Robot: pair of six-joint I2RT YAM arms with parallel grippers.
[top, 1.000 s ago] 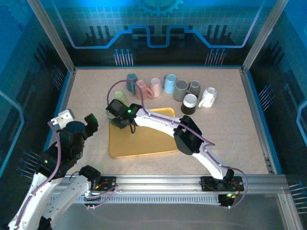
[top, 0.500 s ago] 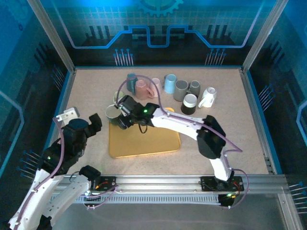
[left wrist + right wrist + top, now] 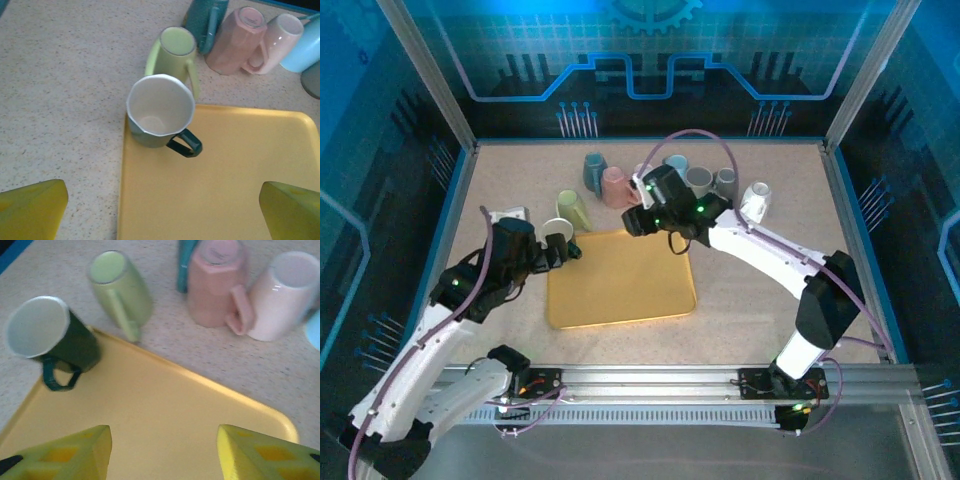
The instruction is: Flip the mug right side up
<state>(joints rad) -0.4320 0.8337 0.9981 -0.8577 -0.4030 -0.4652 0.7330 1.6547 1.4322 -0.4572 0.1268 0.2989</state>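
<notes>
Now the dark green ceramic mug (image 3: 160, 117) has been let go upright at the flat yellow plastic tray (image 3: 235, 160) corner. The right fingers (image 3: 70, 452) are drawn back, parted and empty, and the left fingers (image 3: 35, 205) are spread wide. The task is not done yet.

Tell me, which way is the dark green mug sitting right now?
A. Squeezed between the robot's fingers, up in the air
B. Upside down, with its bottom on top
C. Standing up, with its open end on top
C: the dark green mug stands by the far-left corner of the yellow tray, and the left wrist camera looks straight down into its white inside.
</notes>
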